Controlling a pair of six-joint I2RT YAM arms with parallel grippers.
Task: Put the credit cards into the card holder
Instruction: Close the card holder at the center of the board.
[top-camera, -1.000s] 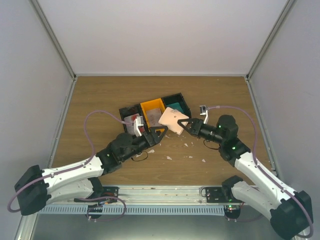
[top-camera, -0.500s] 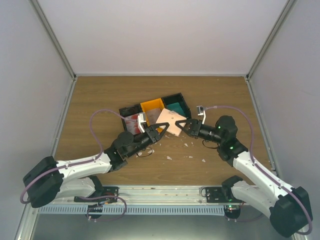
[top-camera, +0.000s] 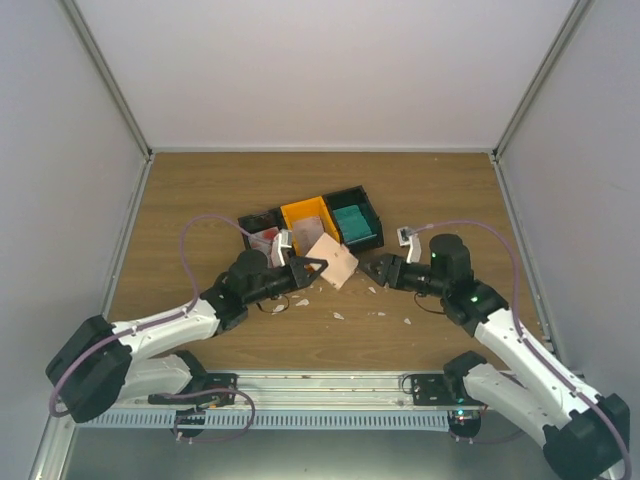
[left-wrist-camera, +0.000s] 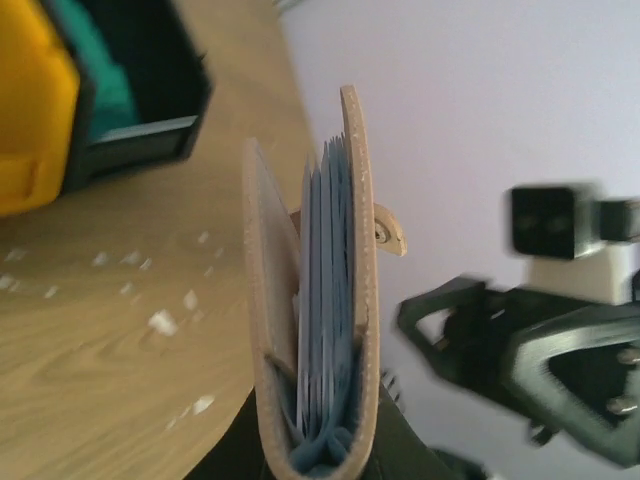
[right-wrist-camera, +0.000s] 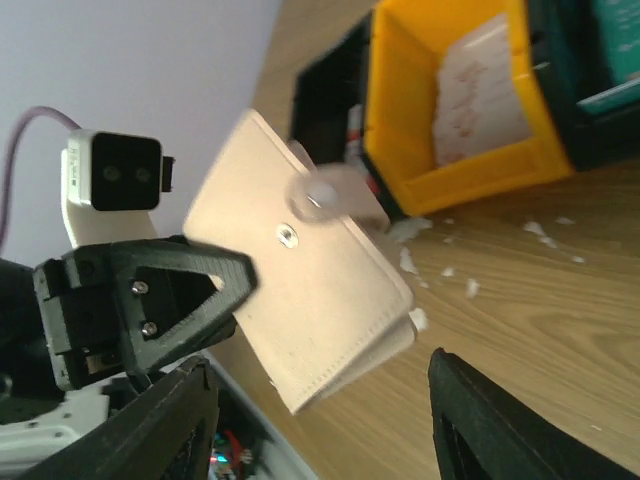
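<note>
**Two-arm station, top and wrist views.** The left claw (top-camera: 316, 267) is clamped on the card holder (top-camera: 336, 264) and carries it clear of the worktop (top-camera: 200, 200). In the left wrist view the card holder (left-wrist-camera: 312, 330) stands edge-on, rising from between this claw's fingers. Its beige covers are slightly parted and show the blue-grey pockets between them. The snap tab juts from the cover on the side toward the other arm.

The right claw (top-camera: 377, 270) stands open and empty. It faces the holder from just beside it and does not touch it. In the right wrist view the holder (right-wrist-camera: 310, 270) hangs ahead of the spread fingers (right-wrist-camera: 165, 420), its flat face and snap stud turned to the camera.

Beyond both claws lie the joined trays. A teal-green card (top-camera: 352, 222) lies in the black tray (top-camera: 371, 214) ahead of the right claw. A pale card (right-wrist-camera: 480, 90) lies in the orange tray (right-wrist-camera: 440, 175), and a white card with red blotches (top-camera: 264, 241) lies in the black compartment nearest the left claw. White scraps (left-wrist-camera: 160, 322) dot the worktop under the claws.
</note>
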